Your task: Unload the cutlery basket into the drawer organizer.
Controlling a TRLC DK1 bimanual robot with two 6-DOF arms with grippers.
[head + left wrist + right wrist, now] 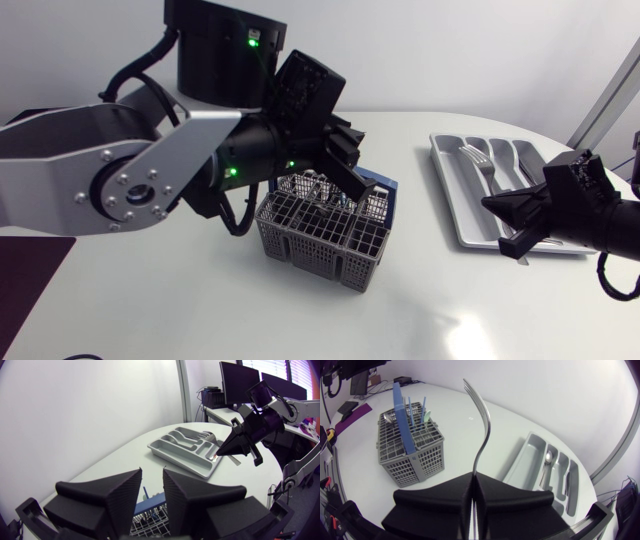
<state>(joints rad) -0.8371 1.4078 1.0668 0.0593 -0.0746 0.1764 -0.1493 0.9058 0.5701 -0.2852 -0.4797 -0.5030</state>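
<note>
Left arm: enters from the left side and is nearest the overhead camera. It reaches to the middle of the worktop.

Left hand: open, a clear gap between its fingers and nothing between them. It hangs directly above the cutlery basket.

Cutlery basket: grey mesh with a blue handle, upright near the centre of the worktop. Several utensils stand in it.

Right hand: closed on the handle of a fork, whose tines point away from the hand. The hand is over the near edge of the drawer organizer.

Drawer organizer: grey, on the right side of the worktop, well apart from the basket. A spoon lies in one compartment.
</note>
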